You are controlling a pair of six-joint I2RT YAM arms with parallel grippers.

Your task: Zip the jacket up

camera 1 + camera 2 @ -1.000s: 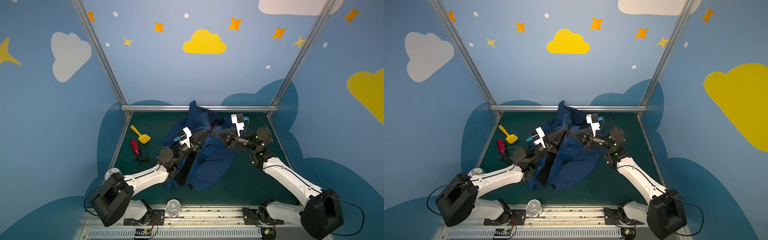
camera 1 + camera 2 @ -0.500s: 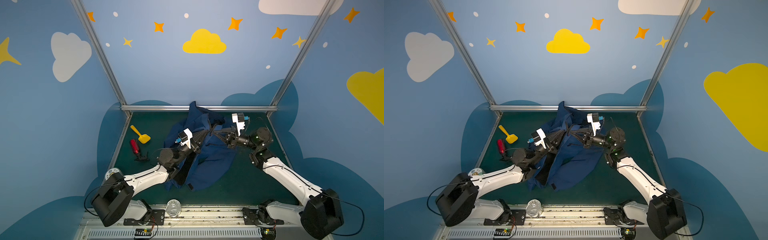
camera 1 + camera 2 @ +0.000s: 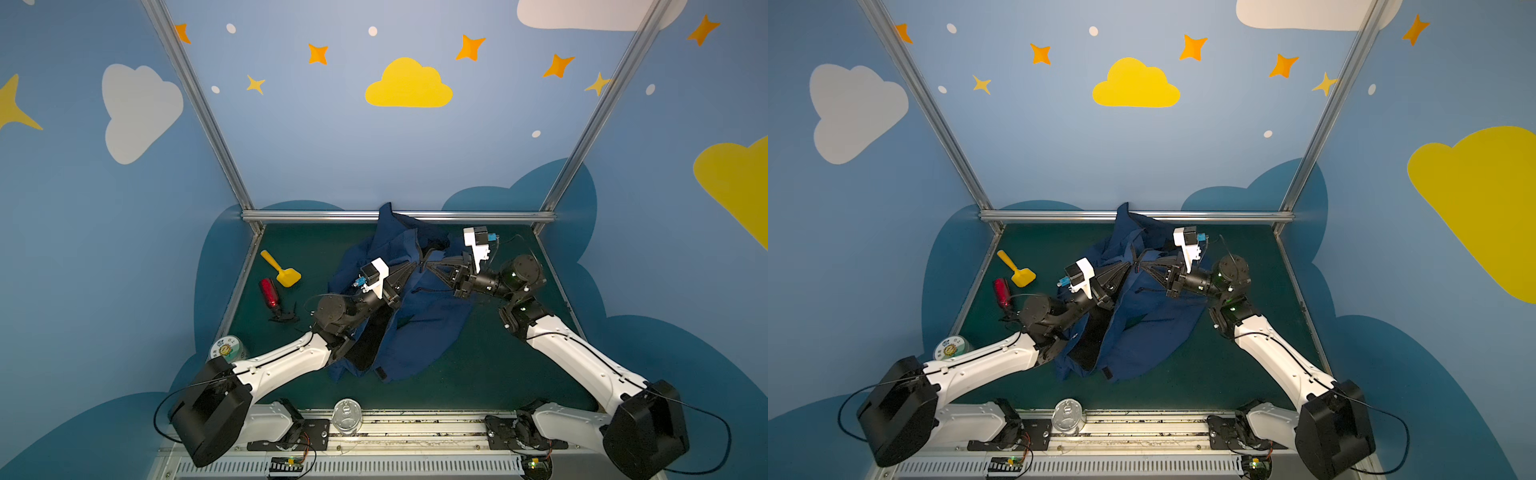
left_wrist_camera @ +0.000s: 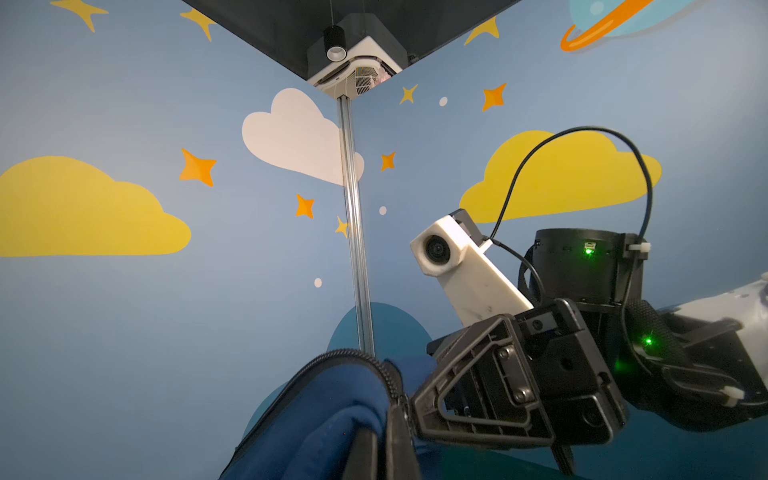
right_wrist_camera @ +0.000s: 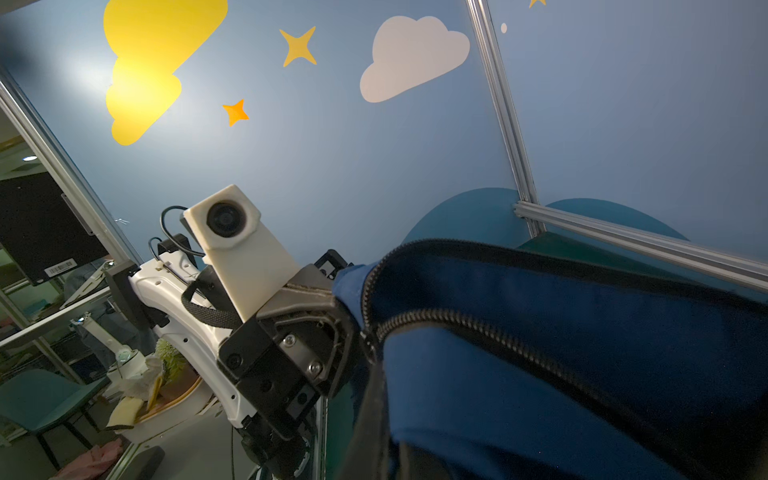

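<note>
The navy jacket (image 3: 419, 328) lies crumpled across the middle of the green floor, its black lining showing at the near left, and appears in both top views. Both grippers meet tip to tip over its upper middle. My left gripper (image 3: 417, 268) is shut on a zipper edge; in the left wrist view its fingers (image 4: 384, 449) pinch blue fabric beside the zipper teeth (image 4: 390, 380). My right gripper (image 3: 429, 266) is shut on the facing edge. In the right wrist view the right gripper (image 5: 386, 449) clamps jacket fabric (image 5: 540, 374) below a line of zipper teeth (image 5: 457, 322).
A yellow scoop (image 3: 282, 270), a red bottle (image 3: 269, 293) and a small black clip (image 3: 284, 318) lie left of the jacket. A round tin (image 3: 226, 349) sits at the near left corner. A clear jar (image 3: 347, 417) stands on the front rail. The back rail (image 3: 316, 216) touches the jacket's top.
</note>
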